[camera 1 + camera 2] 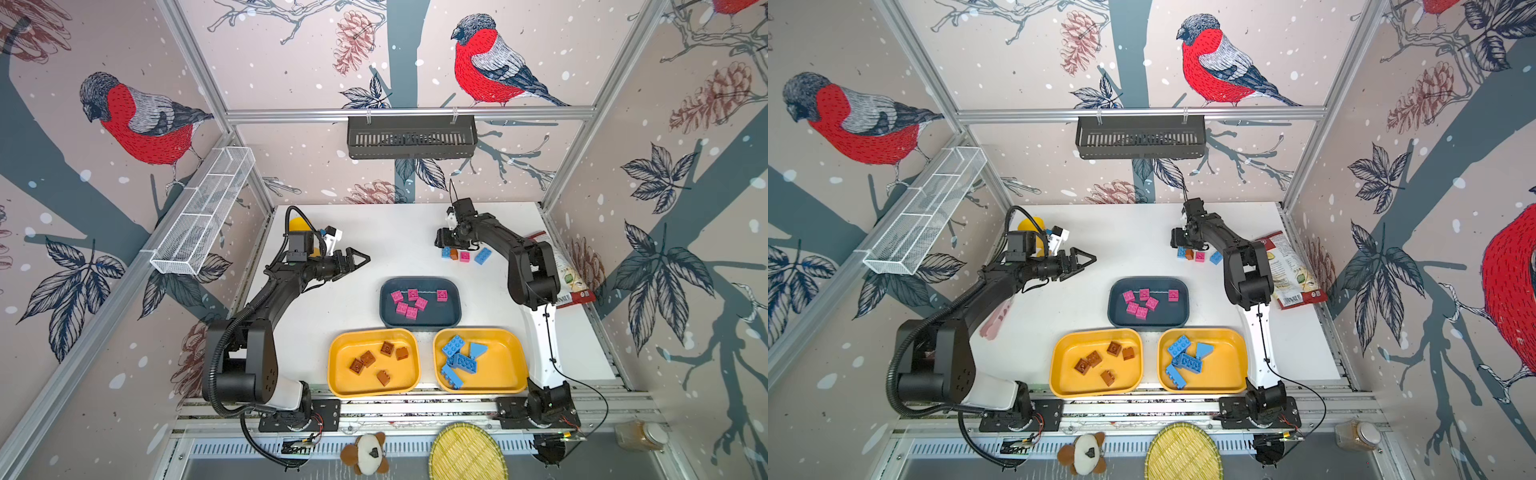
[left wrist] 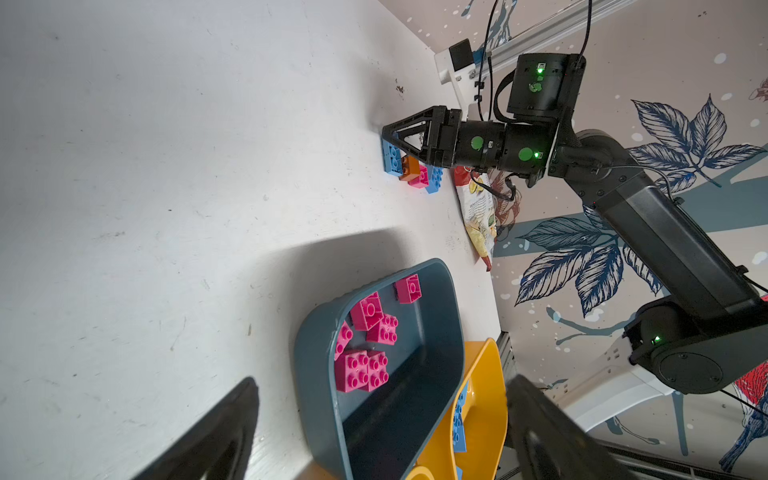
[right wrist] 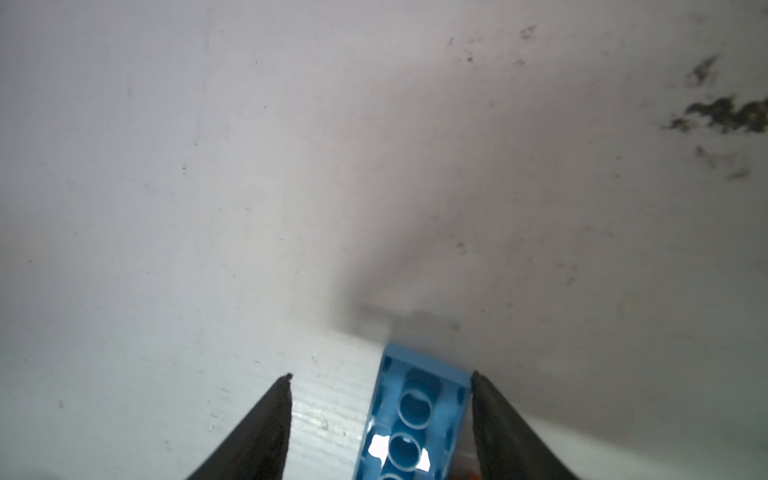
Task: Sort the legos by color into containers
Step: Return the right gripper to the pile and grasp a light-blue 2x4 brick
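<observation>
Four loose legos lie in a row at the back right of the table: a blue brick (image 1: 446, 252), a brown one (image 1: 454, 254), a pink one (image 1: 464, 256) and another blue one (image 1: 482, 255). My right gripper (image 1: 442, 245) is down over the first blue brick (image 3: 415, 407), which shows its hollow underside. One finger touches the brick; a gap remains at the other, so the jaws stand open. My left gripper (image 1: 357, 259) hangs open and empty left of the teal tray (image 1: 419, 282), which holds several pink bricks (image 1: 409, 303). One yellow tray (image 1: 336, 365) holds brown bricks, the other (image 1: 507, 365) blue ones.
A snack bag (image 1: 569, 274) lies along the right edge behind my right arm. A yellow object (image 1: 298, 224) sits behind my left wrist. The black slotted basket (image 1: 411, 137) and white mesh basket (image 1: 203, 212) hang on the walls. A plush toy (image 1: 365, 453) and woven plate (image 1: 467, 453) lie below the front rail.
</observation>
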### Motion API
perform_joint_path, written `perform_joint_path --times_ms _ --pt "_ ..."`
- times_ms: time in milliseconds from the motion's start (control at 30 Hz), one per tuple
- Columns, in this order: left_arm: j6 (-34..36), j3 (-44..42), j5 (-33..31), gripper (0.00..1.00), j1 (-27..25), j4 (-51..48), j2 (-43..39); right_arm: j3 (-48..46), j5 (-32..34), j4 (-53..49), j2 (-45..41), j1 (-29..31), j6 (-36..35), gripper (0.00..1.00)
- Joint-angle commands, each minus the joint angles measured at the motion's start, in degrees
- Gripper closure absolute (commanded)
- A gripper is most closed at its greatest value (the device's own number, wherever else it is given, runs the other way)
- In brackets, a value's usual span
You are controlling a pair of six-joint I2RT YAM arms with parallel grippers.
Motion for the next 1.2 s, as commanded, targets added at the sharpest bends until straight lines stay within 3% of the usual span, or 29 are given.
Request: perform_joint_path --times_ms 0,233,500,833,1167 --pt "1.31 0.14 0.34 0.08 0.07 0.05 -0.29 1.52 0.02 -2.04 0.78 0.81 -1.35 0.32" --pt "1.86 -0.01 0.22 0.08 0.11 -0.56 -0.45 3.95 2.42 -5.08 1.54 2.56 -3.16 0.33" --pt "1.92 -0.06 0.22 0.08 0.11 -0.39 -0.33 5.05 10.3 -9.25 0.97 4.3 -4.98 0.33" --pt "2.05 -0.21 -0.08 0.07 0.08 -0.53 -0.37 -0.79 15.25 -9.84 -3.87 4.15 -5.41 0.33" --pt "2.2 -0.03 -0.17 0.07 0.07 -0.72 -0.51 -0.49 13.22 -8.4 -6.9 6.96 -4.37 0.33"
